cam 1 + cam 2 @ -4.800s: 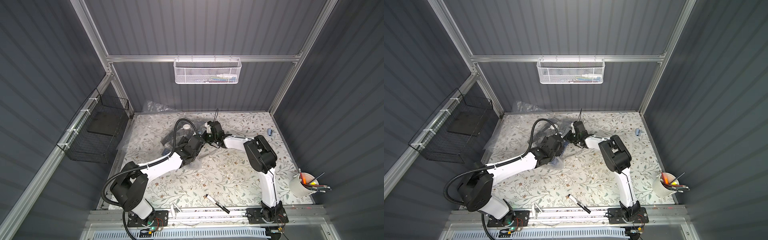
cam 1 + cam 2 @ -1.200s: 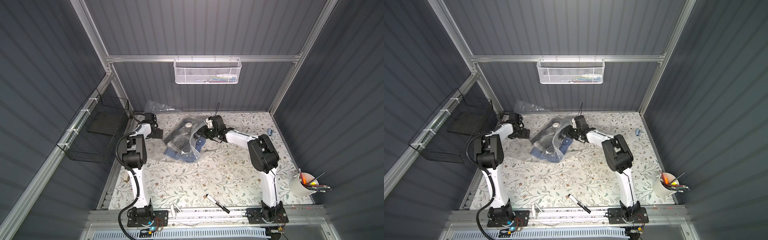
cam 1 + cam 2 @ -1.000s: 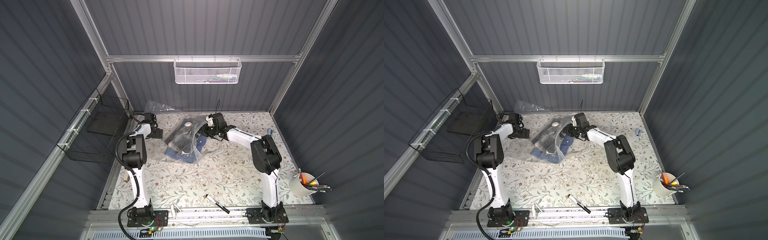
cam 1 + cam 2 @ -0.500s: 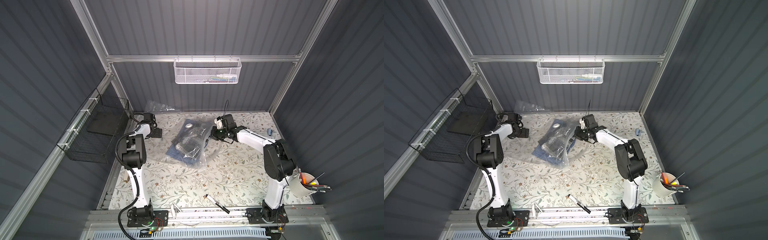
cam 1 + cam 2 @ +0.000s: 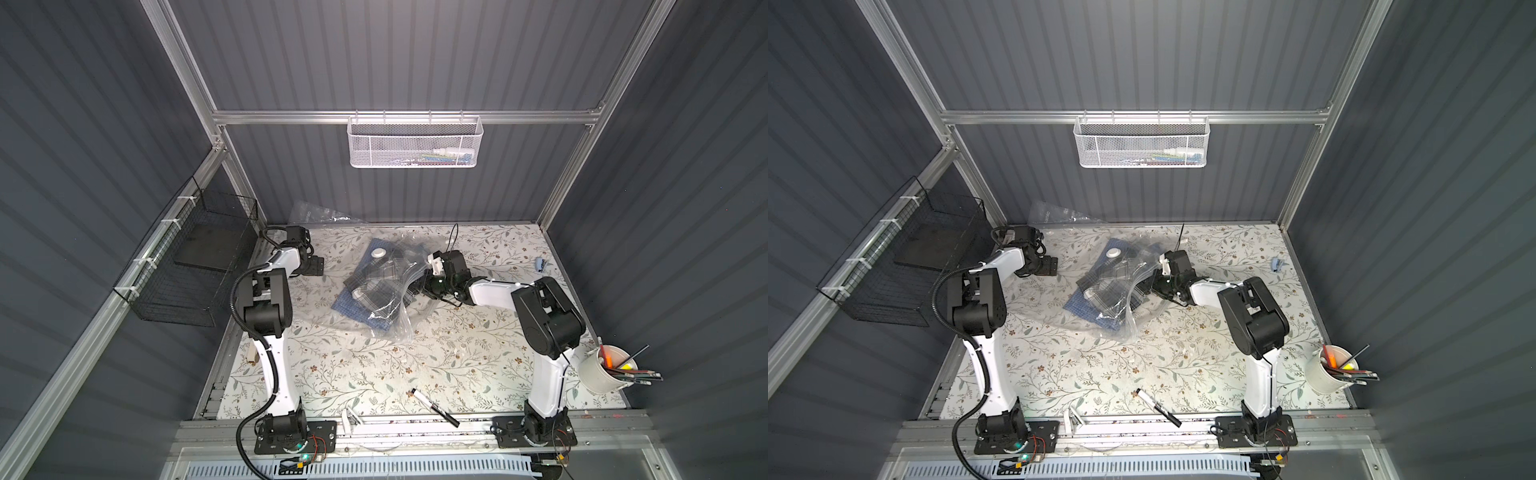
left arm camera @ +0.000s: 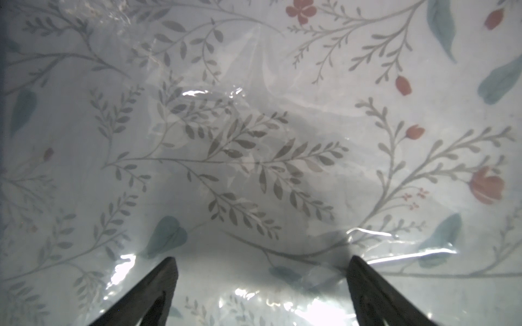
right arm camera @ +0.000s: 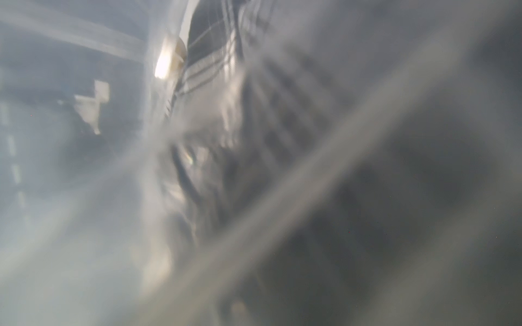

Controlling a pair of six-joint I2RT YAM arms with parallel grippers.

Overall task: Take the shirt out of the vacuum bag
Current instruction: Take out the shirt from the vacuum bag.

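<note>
Right now the vacuum bag (image 5: 399,328) lies crumpled on the table (image 5: 357,374) toward the middle of its back edge, valve cap (image 5: 378,252) up. The shirt (image 5: 374,286), a dark and blue check, looks to be inside the film, so I judge nothing has come out yet. My right gripper (image 5: 419,285) sits at the side of the bag nearest the table's right edge, where the plastic gapes in loose loops. I take that for the mouth, a sensible place to hold the lip or reach for cloth. Its wrist view is a smear of film and check pattern, so I cannot tell whether its jaws, which are apart, hold anything. My left gripper (image 5: 316,266) is near the back left corner, clear of the shirt. Its fingers (image 6: 158,288) are spread wide over flat clear film with nothing between them, and I cannot tell whose film that is. A second clear bag (image 5: 320,212) leans in that same corner. The marker (image 5: 434,409) by the front edge, the white cup (image 5: 596,380) at the front right corner and a small blue item (image 5: 539,264) by the right edge are well apart from the work. The obstacle I expect is the slack film draped between my right gripper and the cloth.
</note>
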